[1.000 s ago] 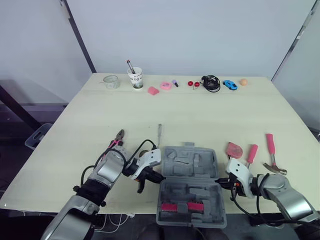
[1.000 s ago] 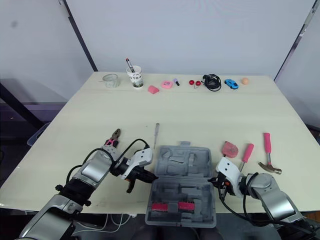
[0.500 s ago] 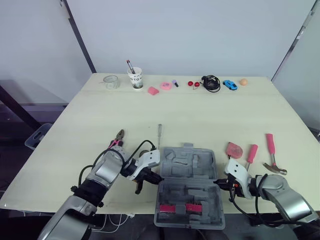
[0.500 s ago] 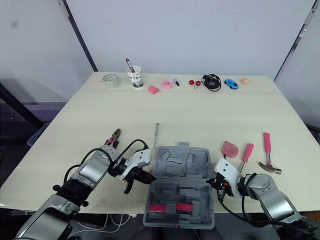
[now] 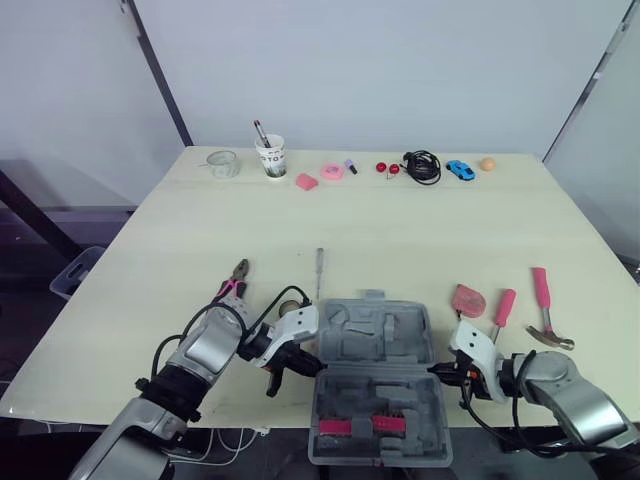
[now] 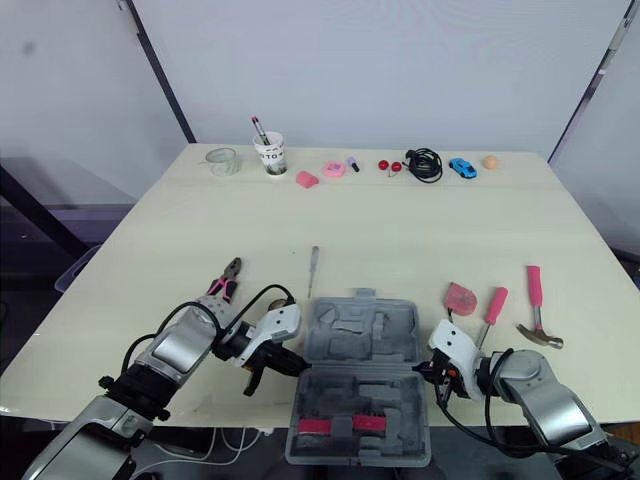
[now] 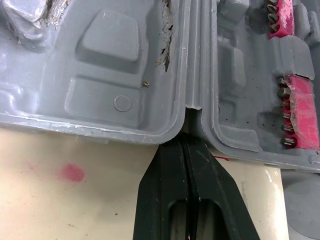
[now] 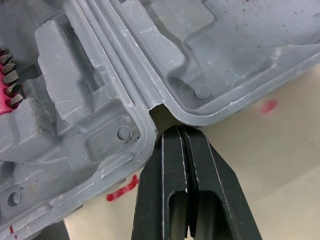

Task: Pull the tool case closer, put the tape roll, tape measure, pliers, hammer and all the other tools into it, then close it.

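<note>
Table [image 5: 400,230] was the biggest item, pale top. Tool case [image 5: 375,335] sat at its 6 o'clock, lying open and flat, with the near half hanging past the table's near edge. The far half held empty moulded recesses. The near half held two pink bit strips [image 5: 372,426] and otherwise bare recesses, with no loose tools in it. Left gripper [image 7: 188,142] was at the case's 9 o'clock, fingers pressed together with no gap and nothing between them, tips touching the hinge notch where the two halves meet. Right gripper [image 8: 181,131] was at the case's 3 o'clock in the same state: fingers together, tips in the hinge notch on that side. Hammer [image 5: 543,305], with a pink handle, lay at the case's 2 o'clock, well clear of it. A pink-handled screwdriver [image 5: 503,305] lay between the hammer and the case, and a pink rounded tool [image 5: 467,298] was just beside that one, nearest the case; I couldn't tell what it was. Pliers [image 5: 235,280] lay at the case's 10 o'clock, near the left arm. A thin screwdriver [image 5: 319,270] lay at 11 o'clock, apart from the case. A paper cup [image 5: 271,157] at the table's 12 o'clock edge held a pen [image 5: 259,131], with a glass [image 5: 223,164] beside it. A black cable [image 5: 422,165] and a blue toy car [image 5: 459,169] sat along the same far edge.
</note>
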{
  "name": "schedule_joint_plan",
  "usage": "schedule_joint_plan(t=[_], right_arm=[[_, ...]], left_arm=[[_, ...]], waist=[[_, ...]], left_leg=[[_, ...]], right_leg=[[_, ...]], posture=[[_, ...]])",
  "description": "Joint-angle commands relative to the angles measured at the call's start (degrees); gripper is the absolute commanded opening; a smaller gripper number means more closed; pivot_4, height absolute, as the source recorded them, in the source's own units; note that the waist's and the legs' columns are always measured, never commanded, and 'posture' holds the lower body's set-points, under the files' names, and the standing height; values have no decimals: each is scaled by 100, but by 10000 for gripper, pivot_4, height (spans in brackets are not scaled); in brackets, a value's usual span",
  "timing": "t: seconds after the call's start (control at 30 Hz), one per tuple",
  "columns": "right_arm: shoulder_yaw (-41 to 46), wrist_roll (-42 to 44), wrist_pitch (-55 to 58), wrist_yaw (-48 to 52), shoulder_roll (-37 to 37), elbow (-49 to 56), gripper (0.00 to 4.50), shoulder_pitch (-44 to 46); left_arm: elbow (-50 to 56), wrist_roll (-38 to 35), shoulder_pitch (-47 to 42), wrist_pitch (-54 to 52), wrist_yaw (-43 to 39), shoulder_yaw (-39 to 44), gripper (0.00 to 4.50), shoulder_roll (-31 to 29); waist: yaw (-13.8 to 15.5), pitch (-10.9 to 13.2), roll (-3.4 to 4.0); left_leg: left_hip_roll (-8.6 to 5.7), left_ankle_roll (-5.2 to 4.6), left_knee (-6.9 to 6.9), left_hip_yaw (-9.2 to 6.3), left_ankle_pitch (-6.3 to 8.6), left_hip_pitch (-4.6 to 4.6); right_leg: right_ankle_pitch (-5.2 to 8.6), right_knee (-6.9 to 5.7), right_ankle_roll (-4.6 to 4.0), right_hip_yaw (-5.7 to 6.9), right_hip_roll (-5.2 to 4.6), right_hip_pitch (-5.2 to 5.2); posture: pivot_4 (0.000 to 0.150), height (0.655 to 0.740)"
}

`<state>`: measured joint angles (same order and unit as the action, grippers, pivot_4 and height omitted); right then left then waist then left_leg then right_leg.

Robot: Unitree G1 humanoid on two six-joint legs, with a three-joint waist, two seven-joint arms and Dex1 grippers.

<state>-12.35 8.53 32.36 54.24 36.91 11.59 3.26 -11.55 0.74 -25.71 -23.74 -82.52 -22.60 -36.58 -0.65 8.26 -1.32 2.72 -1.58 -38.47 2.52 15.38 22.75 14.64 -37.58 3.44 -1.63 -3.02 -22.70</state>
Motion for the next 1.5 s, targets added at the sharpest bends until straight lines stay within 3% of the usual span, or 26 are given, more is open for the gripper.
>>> schedule_joint_plan(t=[0.03, 0.87, 1.5], right_arm=[[-27, 115, -34, 47, 51, 254, 0, -40], [-8, 31, -239, -113, 13, 41, 0, -14], [769, 105, -867, -460, 266, -95, 0, -603]], left_arm=[[82, 11, 129, -47, -18, -229, 358, -4], [-169, 56, 71, 101, 133, -238, 358, 0], [396, -577, 495, -316, 568, 504, 358, -275]], waist=[[0, 0, 0], [6, -2, 3], [-11, -3, 3]], left_leg=[[0, 0, 0, 0, 0, 0], [0, 0, 0, 1, 0, -1], [1, 0, 0, 0, 0, -3]], right_leg=[[0, 0, 0, 0, 0, 0], [0, 0, 0, -1, 0, 0], [1, -3, -1, -1, 0, 0]], posture=[[1500, 7400], [1500, 7400], [1500, 7400]])
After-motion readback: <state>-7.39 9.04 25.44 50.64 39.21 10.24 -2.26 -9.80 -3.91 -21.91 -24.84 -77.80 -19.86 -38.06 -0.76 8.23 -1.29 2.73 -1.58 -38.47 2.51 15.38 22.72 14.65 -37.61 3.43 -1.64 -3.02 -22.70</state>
